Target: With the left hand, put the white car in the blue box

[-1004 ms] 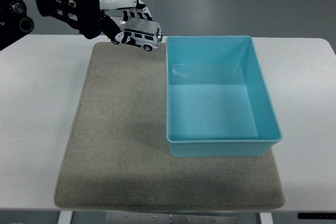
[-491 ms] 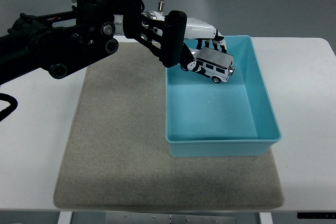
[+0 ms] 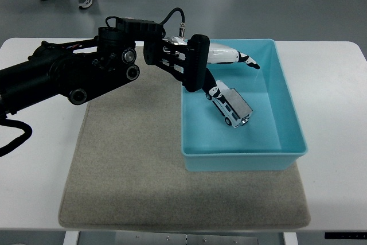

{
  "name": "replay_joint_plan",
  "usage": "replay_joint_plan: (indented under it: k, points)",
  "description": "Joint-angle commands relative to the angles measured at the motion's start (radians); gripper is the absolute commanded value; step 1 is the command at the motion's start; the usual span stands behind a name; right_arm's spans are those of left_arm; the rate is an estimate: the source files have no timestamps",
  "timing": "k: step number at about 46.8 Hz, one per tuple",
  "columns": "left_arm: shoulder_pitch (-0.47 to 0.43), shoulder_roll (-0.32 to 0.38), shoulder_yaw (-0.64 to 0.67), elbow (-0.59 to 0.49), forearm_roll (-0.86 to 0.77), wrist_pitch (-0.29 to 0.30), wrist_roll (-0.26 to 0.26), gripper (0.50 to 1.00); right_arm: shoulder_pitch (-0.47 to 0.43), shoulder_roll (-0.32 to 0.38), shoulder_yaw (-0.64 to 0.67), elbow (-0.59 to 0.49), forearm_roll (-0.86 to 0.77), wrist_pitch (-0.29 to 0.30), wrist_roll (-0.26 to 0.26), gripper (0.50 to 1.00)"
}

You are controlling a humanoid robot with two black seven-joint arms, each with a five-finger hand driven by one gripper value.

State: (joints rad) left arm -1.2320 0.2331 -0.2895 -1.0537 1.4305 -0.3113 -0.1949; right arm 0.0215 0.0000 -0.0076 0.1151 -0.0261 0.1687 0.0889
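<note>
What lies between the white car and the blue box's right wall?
Nothing: in the head view only bare box floor separates the white car from the blue box wall.

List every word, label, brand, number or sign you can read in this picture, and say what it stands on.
None can be read.
white car: no legible print; it lies inside the blue box.
left hand: no readable marking.
grey mat and white table: plain.
</note>
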Motion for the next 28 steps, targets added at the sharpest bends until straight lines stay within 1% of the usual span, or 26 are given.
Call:
replay_joint_plan:
  k: [1, 5, 11, 15, 21, 28]
  points:
    - [0.003, 0.000, 0.000, 0.000, -0.004, 0.001, 0.000, 0.999, 0.000, 0.000, 0.000, 0.000, 0.000, 0.000, 0.000, 0.936]
    - [0.005, 0.005, -0.011, 0.000, -0.054, 0.001, 0.000, 0.996, 0.000, 0.000, 0.000, 0.000, 0.000, 0.000, 0.000, 0.936]
    - [0.002, 0.028, -0.019, 0.000, -0.251, 0.001, 0.006, 0.996, 0.000, 0.000, 0.000, 0.000, 0.000, 0.000, 0.000, 0.936]
    - [0.002, 0.078, -0.023, 0.000, -0.392, 0.000, 0.008, 0.996, 0.000, 0.000, 0.000, 0.000, 0.000, 0.000, 0.000, 0.936]
    - [0.002, 0.149, -0.059, 0.000, -0.579, -0.002, 0.025, 0.996, 0.000, 0.000, 0.000, 0.000, 0.000, 0.000, 0.000, 0.936]
    - [0.017, 0.264, -0.083, 0.001, -0.843, -0.011, 0.026, 0.996, 0.000, 0.000, 0.000, 0.000, 0.000, 0.000, 0.000, 0.936]
